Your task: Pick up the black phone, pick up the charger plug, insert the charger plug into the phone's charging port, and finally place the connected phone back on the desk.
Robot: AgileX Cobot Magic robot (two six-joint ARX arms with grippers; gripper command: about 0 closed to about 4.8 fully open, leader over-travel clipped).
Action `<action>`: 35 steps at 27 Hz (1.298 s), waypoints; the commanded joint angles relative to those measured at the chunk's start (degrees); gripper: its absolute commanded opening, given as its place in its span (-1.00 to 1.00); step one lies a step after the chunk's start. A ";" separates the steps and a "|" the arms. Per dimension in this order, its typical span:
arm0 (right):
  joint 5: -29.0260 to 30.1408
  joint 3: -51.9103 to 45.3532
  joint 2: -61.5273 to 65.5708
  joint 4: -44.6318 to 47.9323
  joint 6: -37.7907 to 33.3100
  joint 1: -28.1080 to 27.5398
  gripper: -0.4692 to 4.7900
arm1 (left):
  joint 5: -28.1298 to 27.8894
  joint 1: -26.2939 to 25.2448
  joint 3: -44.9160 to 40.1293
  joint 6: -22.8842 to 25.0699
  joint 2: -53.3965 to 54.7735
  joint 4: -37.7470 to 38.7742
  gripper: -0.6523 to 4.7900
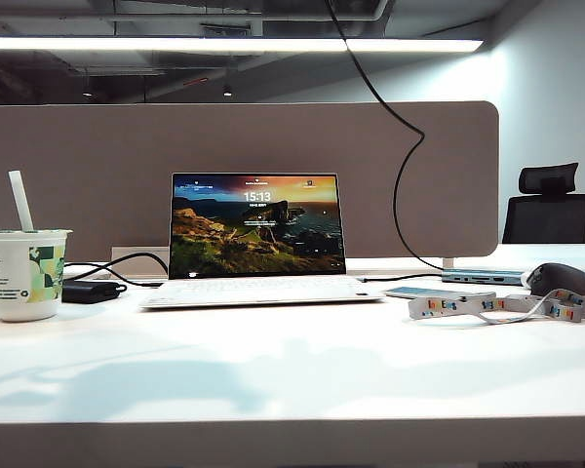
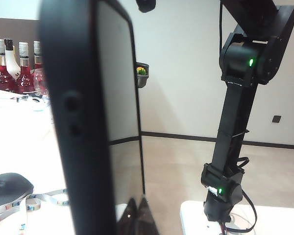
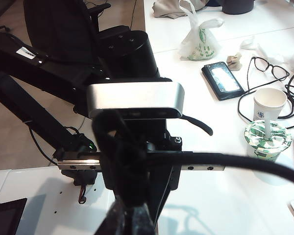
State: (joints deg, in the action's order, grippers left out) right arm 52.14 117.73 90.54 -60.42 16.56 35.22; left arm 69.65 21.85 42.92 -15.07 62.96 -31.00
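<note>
Left gripper [image 2: 137,215] closed on upright black phone [image 2: 88,112], right gripper [image 3: 130,220] clamping black charger cable [image 3: 235,161] above desk [image 1: 292,370]; plug hidden, so misalignment may scrape port.

Black jointed arm [image 2: 235,127] — green lights, thin cables.

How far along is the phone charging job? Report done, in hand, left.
Done: the phone is lifted, clamped upright in the left gripper, and the right gripper is shut on the charger cable. In hand: mating them; plug tip and port are hidden, so insertion cannot be confirmed. Left: setting the connected phone back on the desk.
</note>
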 commanded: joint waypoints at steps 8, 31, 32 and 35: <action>-1.20 0.17 -0.09 -0.72 0.04 0.24 -0.85 | 0.04 0.02 0.52 1.53 -0.37 -2.03 -0.78; -1.53 0.17 -0.31 -4.22 4.74 0.15 -0.85 | -0.04 0.00 0.52 3.08 -0.37 -2.05 -0.78; -1.75 0.20 -0.33 -4.22 4.76 0.13 -0.85 | -0.04 0.00 0.52 3.08 -0.37 -2.03 -0.78; -2.21 0.20 -0.52 -4.11 4.76 0.07 -0.85 | -0.04 0.00 0.52 3.08 -0.37 -2.03 -0.78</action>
State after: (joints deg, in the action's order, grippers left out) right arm 50.85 117.80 90.24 -64.25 20.95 35.20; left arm 69.69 21.74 42.89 -12.08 63.02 -30.55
